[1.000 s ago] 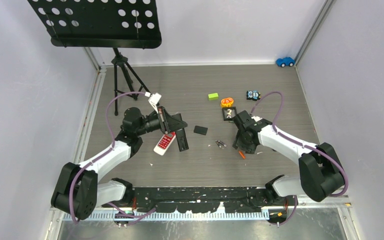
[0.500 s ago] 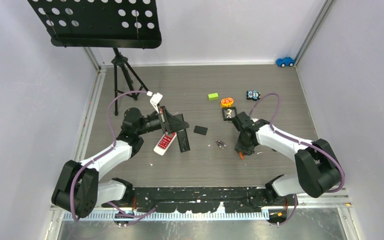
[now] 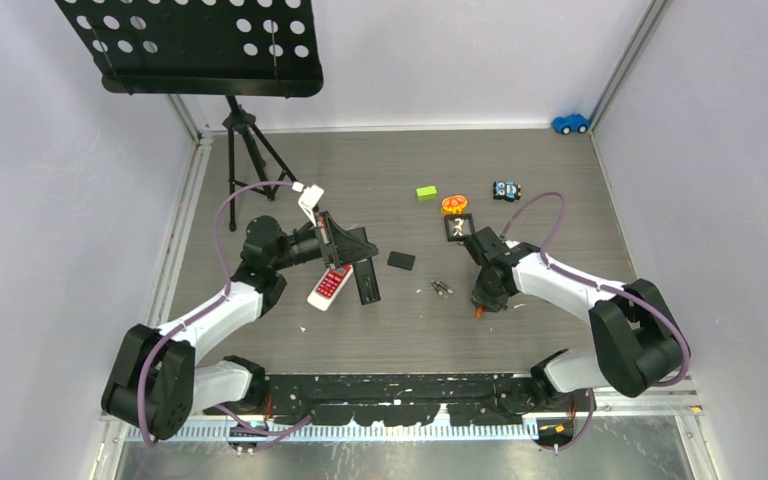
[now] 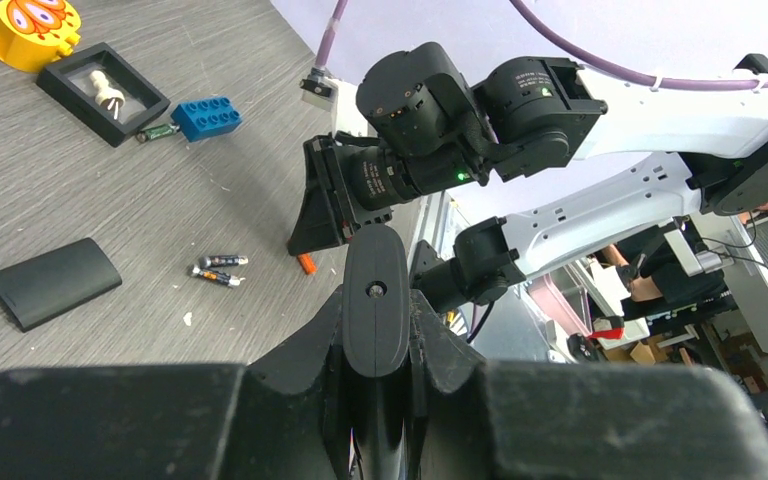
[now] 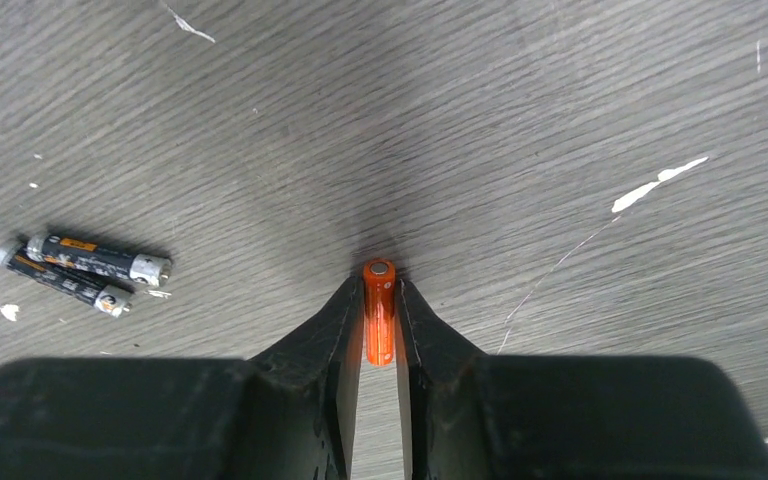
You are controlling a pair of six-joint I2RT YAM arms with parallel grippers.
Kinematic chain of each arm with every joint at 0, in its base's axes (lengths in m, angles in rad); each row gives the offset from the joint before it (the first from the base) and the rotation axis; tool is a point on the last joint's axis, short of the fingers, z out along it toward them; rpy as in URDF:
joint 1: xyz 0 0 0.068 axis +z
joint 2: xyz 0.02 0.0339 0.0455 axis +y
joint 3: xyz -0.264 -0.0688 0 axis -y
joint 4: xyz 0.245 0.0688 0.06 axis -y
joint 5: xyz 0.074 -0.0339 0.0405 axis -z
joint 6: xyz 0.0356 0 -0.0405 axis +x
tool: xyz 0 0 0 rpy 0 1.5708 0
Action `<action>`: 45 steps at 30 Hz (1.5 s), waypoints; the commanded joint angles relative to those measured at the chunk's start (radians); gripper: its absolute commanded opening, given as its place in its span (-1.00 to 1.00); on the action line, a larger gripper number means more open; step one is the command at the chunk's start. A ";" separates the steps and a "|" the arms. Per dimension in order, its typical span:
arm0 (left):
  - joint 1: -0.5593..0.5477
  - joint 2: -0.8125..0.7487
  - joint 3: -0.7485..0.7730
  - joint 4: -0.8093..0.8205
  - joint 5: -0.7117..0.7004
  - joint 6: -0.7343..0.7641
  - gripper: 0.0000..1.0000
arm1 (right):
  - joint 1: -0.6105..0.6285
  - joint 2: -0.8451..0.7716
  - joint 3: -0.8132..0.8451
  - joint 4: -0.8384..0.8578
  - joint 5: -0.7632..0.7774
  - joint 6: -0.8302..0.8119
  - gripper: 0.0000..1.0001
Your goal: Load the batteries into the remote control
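I see the grey table (image 3: pixel 560 200) with a black perforated music stand (image 3: pixel 195 45) on its tripod (image 3: pixel 245 150) at the far left corner. My left claw (image 4: pixel 376 310) is clenched on a black remote (image 4: pixel 376 265), held edge-on between the fingers. A red and white remote (image 3: pixel 329 286) lies just beside it on the table. A flat black cover (image 3: pixel 401 260) sits near them, toward the middle.

Further back there is a small black picture frame (image 3: pixel 458 229), with an orange toy (image 3: pixel 454 205) just behind it. A green block (image 3: pixel 426 192) and a blue toy car (image 3: pixel 570 123) lie beyond, well apart from each other.

Between the two arms a grey pair of batteries (image 5: pixel 80 270) lies side by side, touching. My right claw (image 5: pixel 379 285) is down at the table, and its fingers press both sides of the orange battery (image 5: pixel 379 320), which pokes out past the fingertips. The grey pair is off to one side of this grasp.
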 commanded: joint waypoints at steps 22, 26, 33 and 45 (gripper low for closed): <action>-0.005 -0.062 0.002 -0.022 -0.057 0.042 -1.00 | 0.016 -0.322 -0.076 0.345 -0.143 -0.035 -0.98; -0.005 -0.071 0.005 -0.061 -0.095 0.063 -1.00 | 0.020 -0.492 -0.090 0.452 -0.280 -0.111 -0.99; -0.005 -0.052 0.016 -0.080 -0.120 0.063 -1.00 | 0.068 -0.694 -0.139 0.638 -0.355 -0.200 -0.99; -0.005 -0.037 0.026 -0.079 -0.135 0.043 -1.00 | 0.090 -0.579 0.017 0.252 0.182 -0.057 -0.99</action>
